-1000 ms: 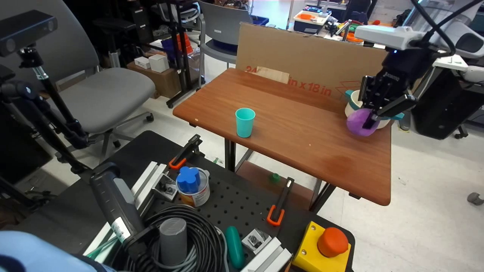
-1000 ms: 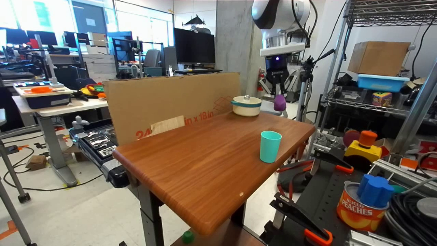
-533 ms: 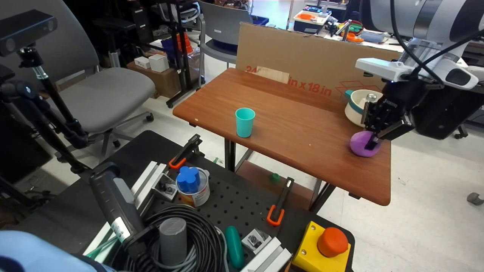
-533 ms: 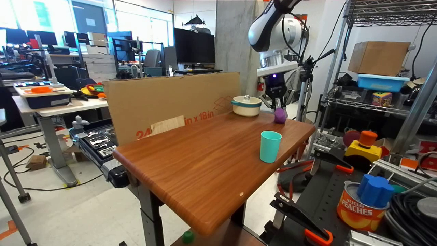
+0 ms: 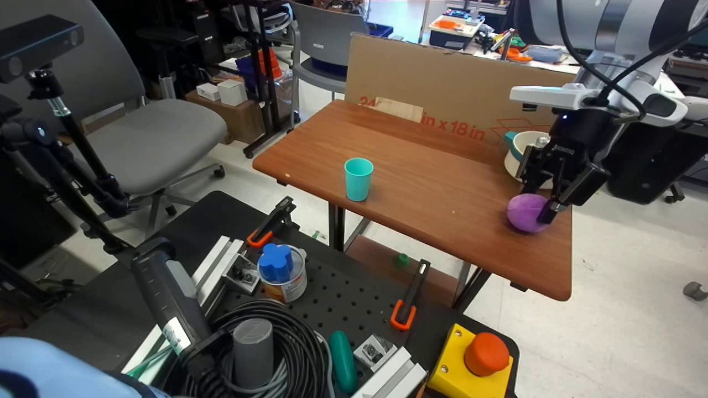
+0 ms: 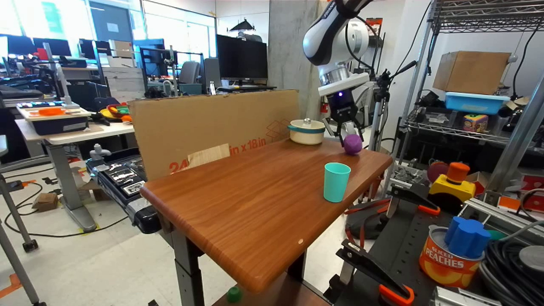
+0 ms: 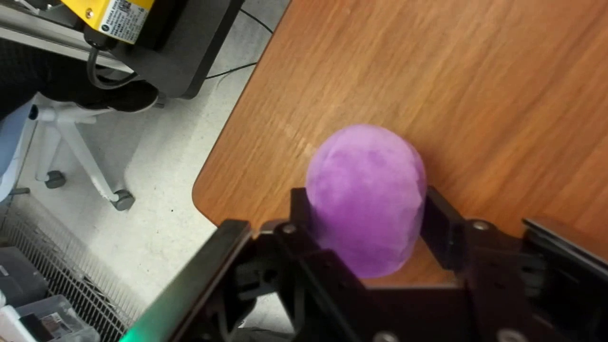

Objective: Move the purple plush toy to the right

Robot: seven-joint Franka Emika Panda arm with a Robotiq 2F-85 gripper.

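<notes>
1. Your toy is at the right end of the table in an exterior view, near the right edge. It looks to rest on the wood, though you can't see the contact underneath.
2. Your gripper comes down over the toy at a slight tilt. Its fingers stand about the toy's full breadth apart, one on each side, and the plush shows a full outline between them. The grasp looks released; whether they brush the sides, you can't tell.
3. In the wrist view you see the toy a little longer than it is wide. Its long axis runs across the line joining the fingers, and its rounded end points away from the gripper's body.
4. In both exterior views your toy looks nearly round, so which way it points you can't tell there.
5. In an exterior view, the lidded pot stands left of your toy, in front of the cardboard.
6. The cup stands upright, nearer to you than the toy in that view, well apart from it and close to the table's right edge.
</notes>
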